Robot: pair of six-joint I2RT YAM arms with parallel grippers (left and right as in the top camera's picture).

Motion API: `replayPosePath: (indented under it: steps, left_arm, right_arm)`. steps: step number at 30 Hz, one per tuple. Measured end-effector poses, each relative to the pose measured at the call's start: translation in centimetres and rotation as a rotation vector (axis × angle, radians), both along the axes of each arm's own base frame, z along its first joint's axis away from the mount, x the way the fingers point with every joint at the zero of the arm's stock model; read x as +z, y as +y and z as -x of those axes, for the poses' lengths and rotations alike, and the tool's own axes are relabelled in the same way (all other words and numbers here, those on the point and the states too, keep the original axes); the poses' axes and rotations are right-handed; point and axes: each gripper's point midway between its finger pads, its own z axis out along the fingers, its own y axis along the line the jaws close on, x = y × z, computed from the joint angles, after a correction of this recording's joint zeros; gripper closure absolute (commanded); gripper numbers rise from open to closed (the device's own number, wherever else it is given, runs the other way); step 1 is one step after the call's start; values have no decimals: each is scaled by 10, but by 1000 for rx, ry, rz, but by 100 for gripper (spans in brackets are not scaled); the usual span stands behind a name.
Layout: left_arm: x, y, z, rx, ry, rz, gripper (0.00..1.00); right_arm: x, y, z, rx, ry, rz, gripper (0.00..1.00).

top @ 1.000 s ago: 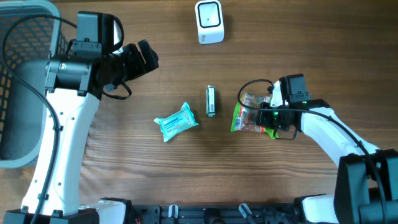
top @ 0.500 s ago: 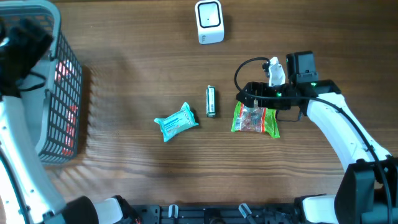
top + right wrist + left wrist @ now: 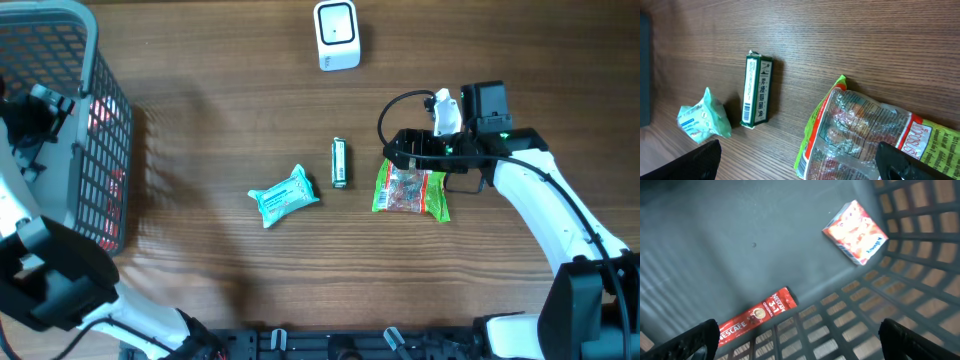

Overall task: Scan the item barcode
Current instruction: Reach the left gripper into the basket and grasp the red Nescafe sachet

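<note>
The right tool (image 3: 400, 152) is seen released, just above the snack bag (image 3: 410, 192); the left tool (image 3: 805, 345) is spread open inside the basket (image 3: 100, 200).

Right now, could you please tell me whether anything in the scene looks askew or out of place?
The basket at the far left stands upright. The snack bag by the open right gripper is crumpled. Nothing looks spilled.
</note>
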Motion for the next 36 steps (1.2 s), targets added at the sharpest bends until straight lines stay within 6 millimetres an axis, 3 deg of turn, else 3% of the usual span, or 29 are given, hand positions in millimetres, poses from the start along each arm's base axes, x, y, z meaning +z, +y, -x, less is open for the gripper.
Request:
replayPosePath:
  steps: [4, 7, 11, 17, 20, 24, 26, 28, 30, 32, 34, 36]
  left_arm:
    - [-9, -1, 0, -1, 17, 15, 0]
    - [-26, -10, 13, 0, 79, 56, 0]
    - [-74, -22, 35, 1, 170, 108, 0]
    - [-125, -34, 62, 12, 245, 142, 0]
    - [-136, -42, 73, 10, 278, 165, 14]
    - [-139, -42, 71, 3, 270, 160, 41]
    - [-138, -42, 72, 0, 275, 162, 81]
    - [-131, -37, 70, -12, 270, 149, 92]
    - [-116, -23, 58, -44, 227, 111, 93]
    - [-102, -9, 47, -104, 182, 67, 88]
    - [-97, -2, 42, -170, 162, 41, 67]
    - [-97, -1, 45, -264, 171, 27, 32]
  right_arm:
    - [0, -1, 0, -3, -1, 6, 0]
    - [0, -1, 0, -3, -1, 6, 0]
    - [0, -1, -1, -3, -3, 6, 0]
    - [0, -1, -1, -3, -3, 6, 0]
    - [0, -1, -1, -3, -3, 6, 0]
    - [0, -1, -1, -3, -3, 6, 0]
    - [0, -1, -1, -3, -3, 6, 0]
    - [0, -1, -1, -3, -3, 6, 0]
    - [0, -1, -1, -3, -3, 6, 0]
    - [0, -1, -1, -3, -3, 6, 0]
    - [0, -1, -1, -3, -3, 6, 0]
    - [0, -1, -1, -3, -3, 6, 0]
